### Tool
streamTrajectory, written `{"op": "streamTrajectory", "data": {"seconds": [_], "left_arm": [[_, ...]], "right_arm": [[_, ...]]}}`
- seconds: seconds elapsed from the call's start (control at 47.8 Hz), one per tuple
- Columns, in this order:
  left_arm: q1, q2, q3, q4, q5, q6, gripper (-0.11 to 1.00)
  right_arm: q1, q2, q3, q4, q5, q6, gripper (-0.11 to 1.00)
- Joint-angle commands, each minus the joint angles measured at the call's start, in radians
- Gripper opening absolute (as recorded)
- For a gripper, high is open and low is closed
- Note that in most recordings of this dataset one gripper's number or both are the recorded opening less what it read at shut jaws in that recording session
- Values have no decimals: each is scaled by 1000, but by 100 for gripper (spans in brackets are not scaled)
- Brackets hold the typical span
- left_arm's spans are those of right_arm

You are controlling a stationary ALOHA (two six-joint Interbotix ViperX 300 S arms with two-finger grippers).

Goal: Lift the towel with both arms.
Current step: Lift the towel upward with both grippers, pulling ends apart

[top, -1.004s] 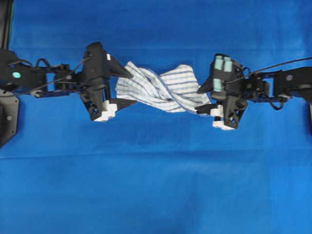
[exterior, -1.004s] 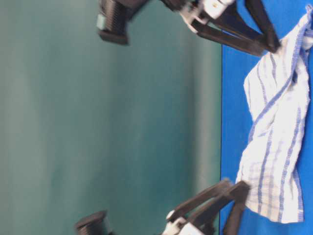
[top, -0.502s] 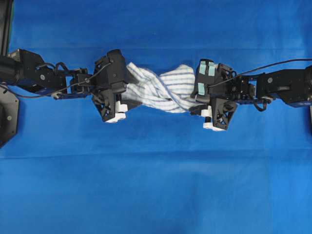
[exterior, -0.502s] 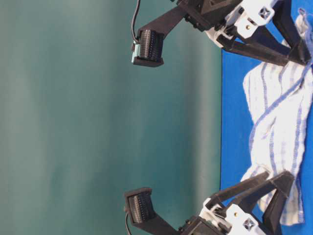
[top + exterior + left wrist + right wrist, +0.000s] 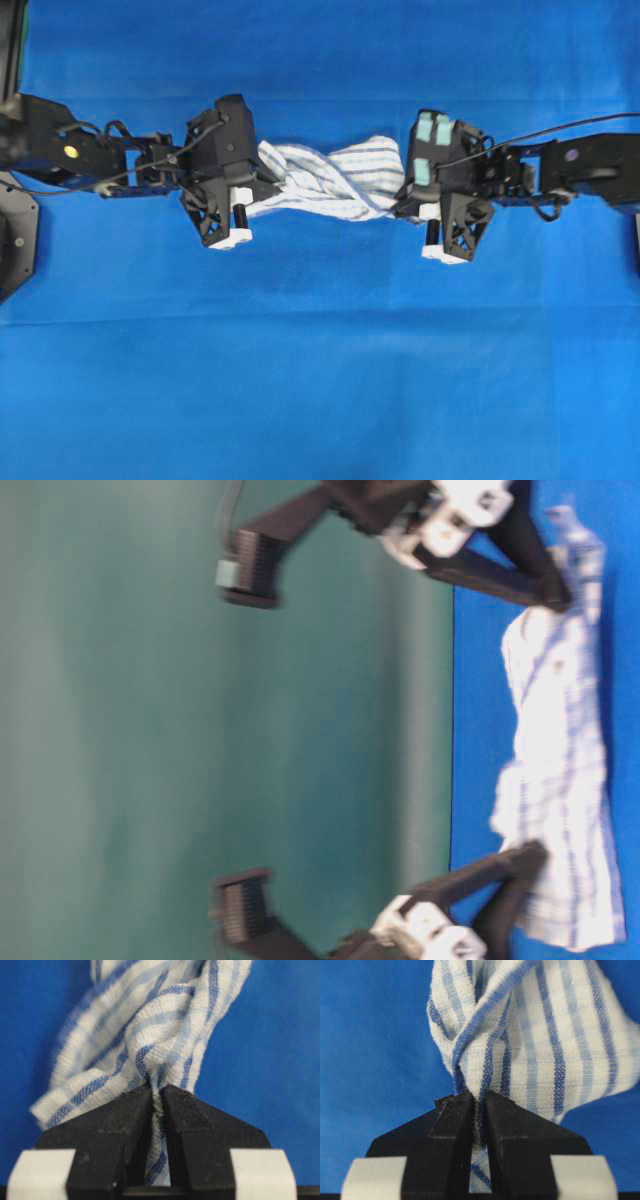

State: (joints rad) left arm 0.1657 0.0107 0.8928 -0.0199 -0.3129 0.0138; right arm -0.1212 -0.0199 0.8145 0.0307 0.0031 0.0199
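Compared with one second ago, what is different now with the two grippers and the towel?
Both grippers closed: the left gripper and the right gripper now pinch opposite ends of the towel, which has bunched narrower between them. The blue sheet is unchanged.

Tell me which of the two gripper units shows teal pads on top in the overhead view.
The right gripper, at the towel's right end, shows teal pads; the left gripper unit shows only black and white.
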Motion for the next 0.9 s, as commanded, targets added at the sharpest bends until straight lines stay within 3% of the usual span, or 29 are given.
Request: {"op": "streamTrajectory", "data": {"seconds": [0.0,0.251,0.523,0.878], "left_arm": [[2,-94,-26,0,51,-2,4],[2,-318,-75,0,227,-3,4],[2,-476,-178,0,333,-3,4],[-37,-554,-318,0,443,2,4]], "right_arm": [[2,-87,-21,5,26,2,9],[2,-273,-67,-2,123,-3,9],[-12,-394,-172,-15,247,-8,9],[-12,-476,-359,-21,413,-9,9]]}}
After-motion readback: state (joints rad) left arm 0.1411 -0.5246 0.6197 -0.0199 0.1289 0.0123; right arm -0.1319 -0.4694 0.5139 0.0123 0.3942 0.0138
